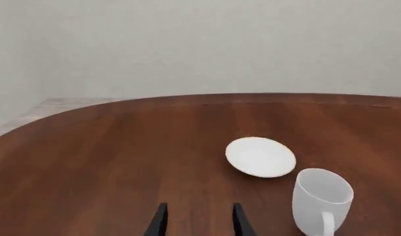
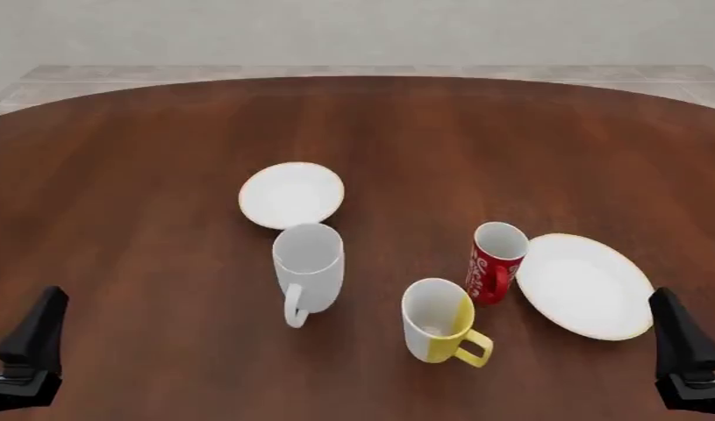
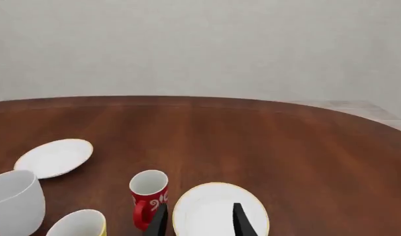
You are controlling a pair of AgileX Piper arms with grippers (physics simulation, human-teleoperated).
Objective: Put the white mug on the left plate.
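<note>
While both claws sit spread and empty, left gripper [image 1: 199, 221] should take the white mug [image 2: 308, 263] by its wall, handle clear; small plate [image 2: 291, 194] just beyond.

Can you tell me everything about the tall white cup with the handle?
The white mug is plain, all white and looks like glossy ceramic. It stands upright and empty on the brown table, its loop handle pointing toward the arms' side. It is the tallest mug there. The left plate lies just behind it; whether they touch is unclear. Neither gripper is near it, and nothing holds it.
</note>
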